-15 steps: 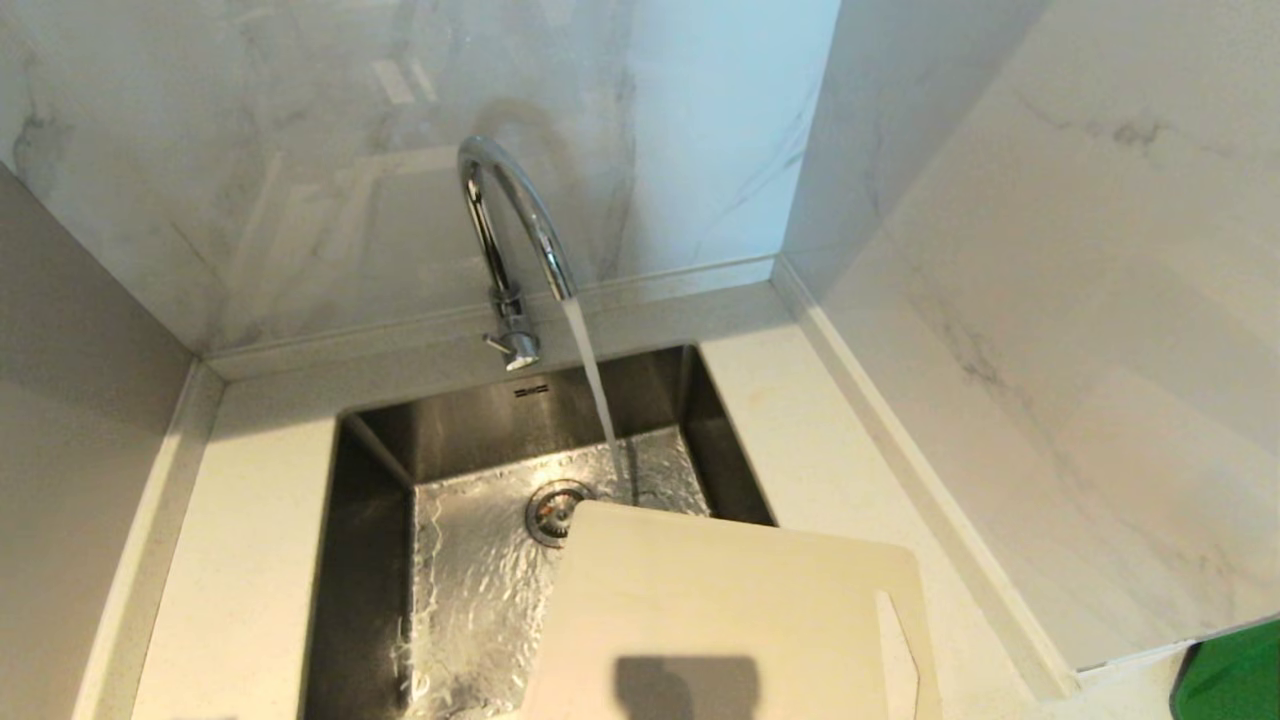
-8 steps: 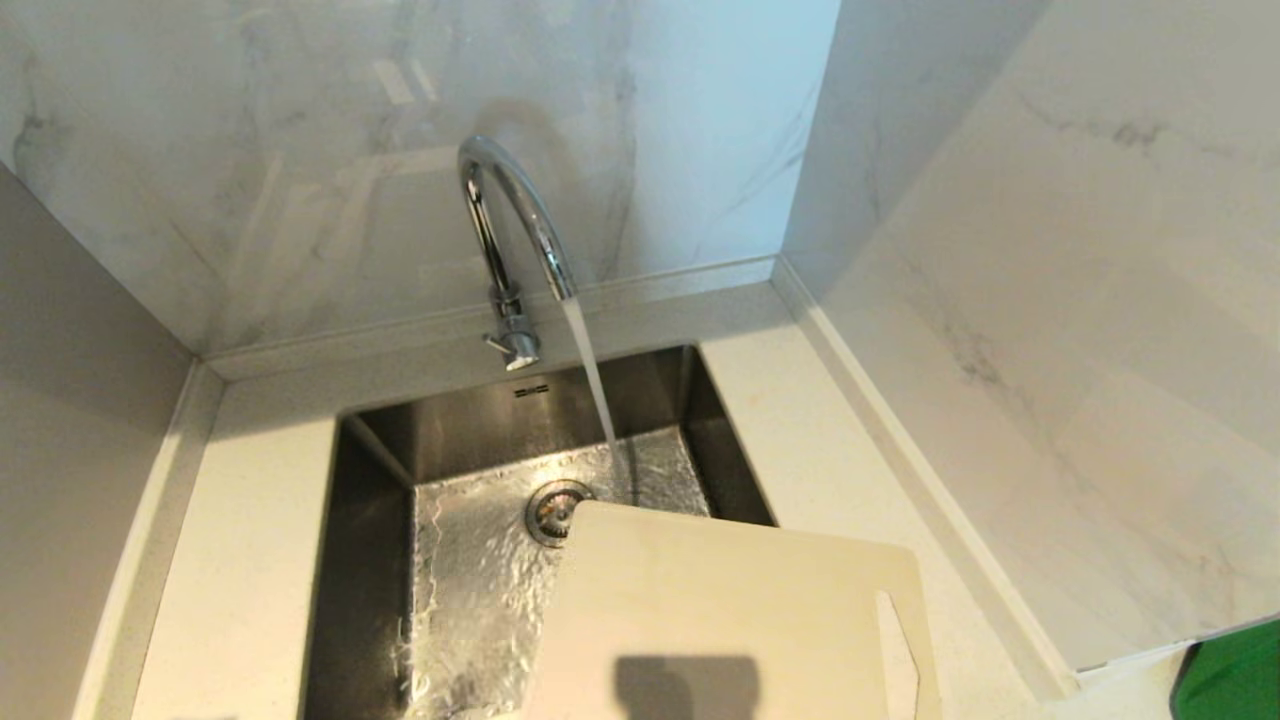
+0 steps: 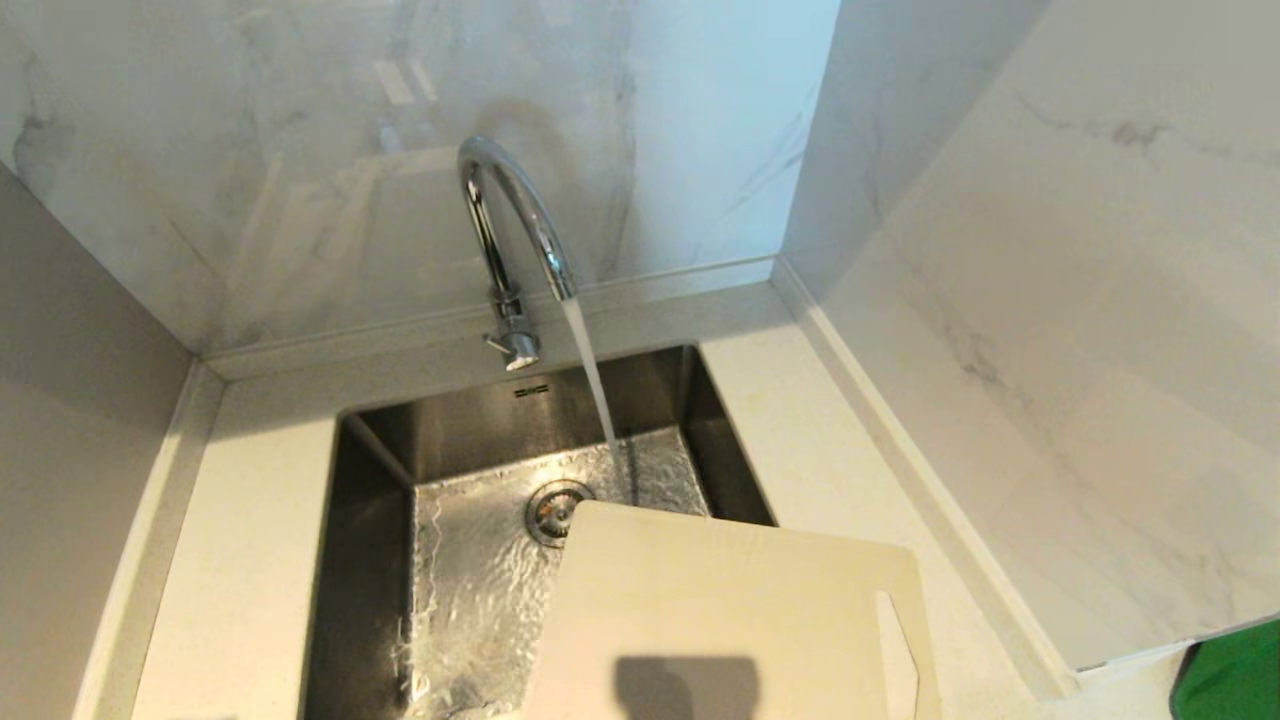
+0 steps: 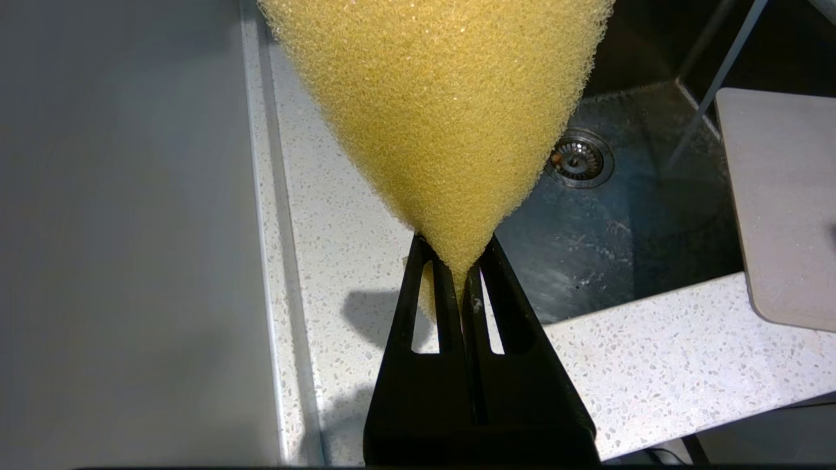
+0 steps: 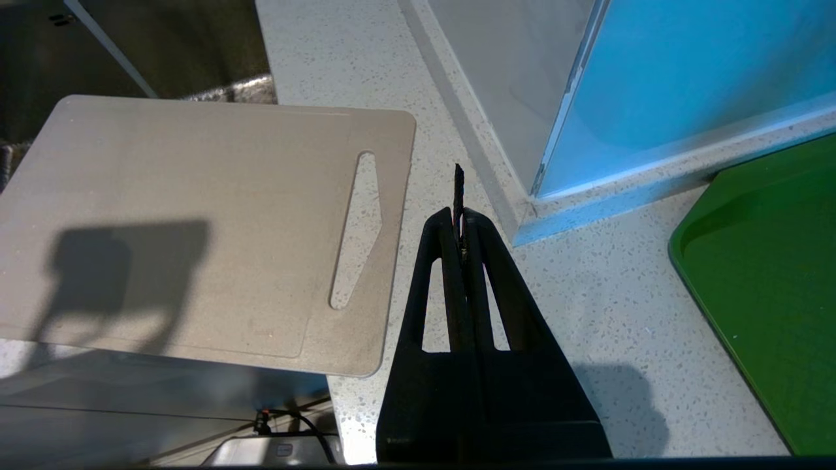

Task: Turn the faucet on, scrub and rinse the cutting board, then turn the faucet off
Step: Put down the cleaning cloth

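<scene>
Water pours from the faucet as the cutting board lies just beside the empty, pinched-together right claw (left claw clamps a yellow sponge).

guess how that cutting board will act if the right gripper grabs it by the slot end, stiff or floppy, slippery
Probably stiff: the cutting board juts flat over the sink without sagging. It may tip if pushed further in, since only its slot end and near long side rest on the counter. Likely slippery once wet: its face looks smooth and the faucet is running. The shut right gripper hangs beside it.
</scene>
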### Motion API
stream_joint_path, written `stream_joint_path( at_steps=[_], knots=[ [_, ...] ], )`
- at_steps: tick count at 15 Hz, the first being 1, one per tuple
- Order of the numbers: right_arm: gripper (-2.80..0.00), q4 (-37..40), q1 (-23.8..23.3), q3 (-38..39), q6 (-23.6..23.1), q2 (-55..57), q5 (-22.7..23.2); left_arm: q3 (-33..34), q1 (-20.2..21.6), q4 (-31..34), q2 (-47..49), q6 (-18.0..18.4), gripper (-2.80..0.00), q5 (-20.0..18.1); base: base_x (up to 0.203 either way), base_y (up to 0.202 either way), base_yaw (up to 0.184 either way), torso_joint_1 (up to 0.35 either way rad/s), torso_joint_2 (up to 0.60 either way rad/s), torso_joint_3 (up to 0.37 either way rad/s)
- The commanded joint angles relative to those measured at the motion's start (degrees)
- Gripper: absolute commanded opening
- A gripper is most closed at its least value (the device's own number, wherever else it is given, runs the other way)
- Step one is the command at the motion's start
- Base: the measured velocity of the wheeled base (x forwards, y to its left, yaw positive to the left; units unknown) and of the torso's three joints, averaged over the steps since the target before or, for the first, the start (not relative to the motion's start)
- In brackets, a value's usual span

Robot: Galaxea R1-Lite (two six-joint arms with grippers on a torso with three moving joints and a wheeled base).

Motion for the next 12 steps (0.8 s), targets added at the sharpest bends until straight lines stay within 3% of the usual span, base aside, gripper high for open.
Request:
stream_joint_path(
  at_steps=[1, 12],
  knots=[
    [-2.80, -0.04, 0.03, 0.01, 0.06, -0.31, -0.02, 0.01, -0.02, 0.00, -0.13, 0.02, -2.80, -0.01, 0.000, 0.000, 0.000, 0.000, 0.00, 0.000],
    [-2.80, -0.04, 0.03, 0.09, 0.06, -0.31, -0.02, 0.07, 0.06, 0.00, -0.20, 0.02, -2.80, -0.01, 0.000, 0.000, 0.000, 0.000, 0.00, 0.000]
  ],
)
